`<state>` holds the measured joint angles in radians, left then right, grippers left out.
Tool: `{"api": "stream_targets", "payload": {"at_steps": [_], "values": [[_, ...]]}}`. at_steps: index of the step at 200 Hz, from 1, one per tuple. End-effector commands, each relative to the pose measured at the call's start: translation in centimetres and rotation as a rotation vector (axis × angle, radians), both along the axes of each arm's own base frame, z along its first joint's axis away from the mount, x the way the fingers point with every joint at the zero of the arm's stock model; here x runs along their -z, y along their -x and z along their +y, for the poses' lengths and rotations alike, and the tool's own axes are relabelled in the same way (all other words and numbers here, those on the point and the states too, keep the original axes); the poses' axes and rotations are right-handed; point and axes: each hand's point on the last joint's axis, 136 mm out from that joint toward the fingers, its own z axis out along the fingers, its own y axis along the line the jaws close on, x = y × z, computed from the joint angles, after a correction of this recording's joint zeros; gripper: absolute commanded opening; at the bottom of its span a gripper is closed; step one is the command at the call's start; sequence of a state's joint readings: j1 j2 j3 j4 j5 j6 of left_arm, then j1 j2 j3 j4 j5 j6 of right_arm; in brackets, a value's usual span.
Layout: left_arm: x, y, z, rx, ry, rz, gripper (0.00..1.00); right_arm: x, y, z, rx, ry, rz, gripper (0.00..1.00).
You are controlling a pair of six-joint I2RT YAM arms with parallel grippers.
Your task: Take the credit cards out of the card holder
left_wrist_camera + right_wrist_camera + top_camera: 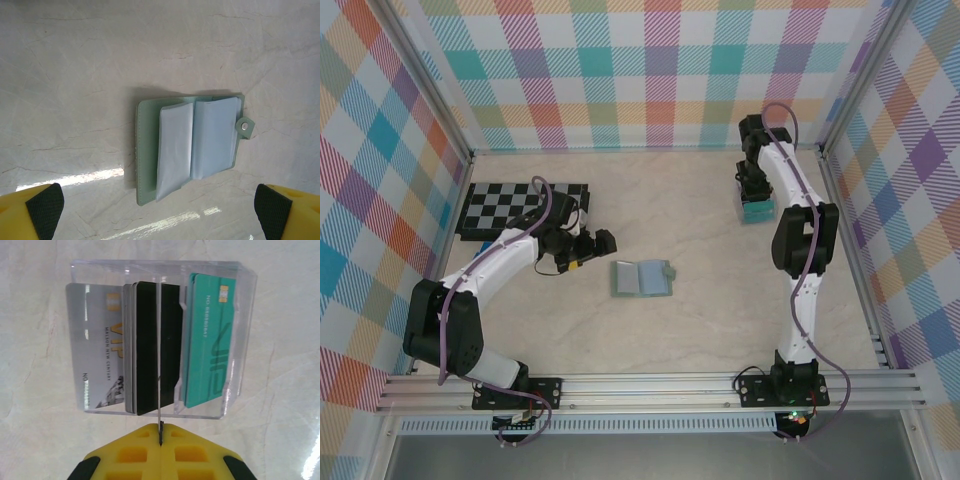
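Where the counter [700, 330] nears the arm bases, the card holder [147, 150] lies open, 2 grey-blue pockets up. Slightly farther, to its left, the left pincer [159, 207] gapes wide, empty. Farthest, the right pincer [160, 437] is clamped on 1 edge-on credit card [159, 410] at the clear box [240, 300].

Card holder [187, 145] lies open on table [75, 75]; left claw [159, 207] spread wide.

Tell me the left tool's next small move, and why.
Probably ease the left tool right, slightly back and down toward the wallet. It lies open and flat on the table, pockets up, just to the right of that tool, whose fingers are wide apart and touch nothing. The right tool is shut on a card at the clear box.
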<state>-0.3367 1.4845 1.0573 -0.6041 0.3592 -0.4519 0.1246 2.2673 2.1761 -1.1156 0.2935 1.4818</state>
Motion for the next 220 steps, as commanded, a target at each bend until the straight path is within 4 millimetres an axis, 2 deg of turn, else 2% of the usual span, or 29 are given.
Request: {"api": "stream_targets", "payload": {"at_steps": [1,56,113,139,144,161,195,220], "values": [[-0.7,-0.1,-0.1,0.009,0.013,0.010,1.00,0.6,-0.2,0.0,0.023,-0.017,0.017,0.00],[-0.5,0.0,0.0,0.008,0.009,0.015,1.00,1.2,0.5,-0.5,0.069,-0.007,0.054,0.00],[-1.0,0.3,-0.1,0.019,0.015,0.002,1.00,1.4,0.2,-0.7,0.042,0.011,0.051,0.00],[-1.0,0.4,0.0,0.022,0.015,-0.001,1.00,1.5,-0.3,-0.5,0.015,0.007,0.040,0.12],[-1.0,0.4,-0.1,0.024,0.017,-0.002,1.00,1.4,-0.5,-0.4,-0.001,0.006,0.032,0.17],[-1.0,0.5,-0.1,0.027,0.021,-0.002,1.00,0.8,-1.0,-0.2,-0.039,0.003,0.010,0.23],[-1.2,0.5,-0.1,0.027,0.023,-0.010,1.00,-1.3,-1.7,0.5,-0.138,-0.005,-0.051,0.25],[-1.5,0.8,0.0,0.025,0.024,-0.013,1.00,-2.9,-1.1,1.4,-0.229,-0.029,-0.078,0.25]]}}
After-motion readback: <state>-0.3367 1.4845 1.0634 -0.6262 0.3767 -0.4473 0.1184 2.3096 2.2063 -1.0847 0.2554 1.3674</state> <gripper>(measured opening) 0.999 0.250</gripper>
